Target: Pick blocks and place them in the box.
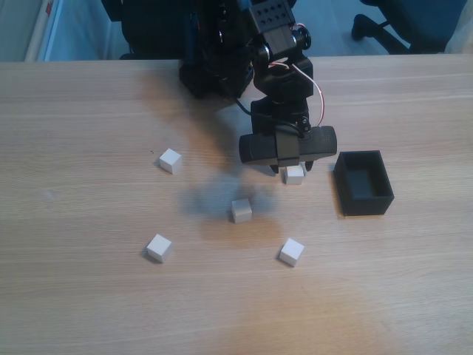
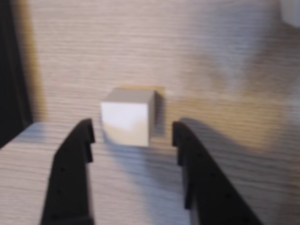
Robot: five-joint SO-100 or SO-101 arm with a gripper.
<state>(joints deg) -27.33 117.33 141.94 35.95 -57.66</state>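
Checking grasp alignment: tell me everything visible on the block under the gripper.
The block is a small plain white cube, matte with crisp edges, material unclear. It sits flat on the wooden table, top face up. In the wrist view it lies just ahead of the open gripper, centred on the gap between the fingers, touching neither. In the fixed view it sits left of the black box, apart from it. The wrist image is blurred.

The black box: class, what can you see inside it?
The box looks empty in the fixed view: dark floor and inner walls, no white block. Its near wall hides the floor strip just behind it, so that strip cannot be checked.
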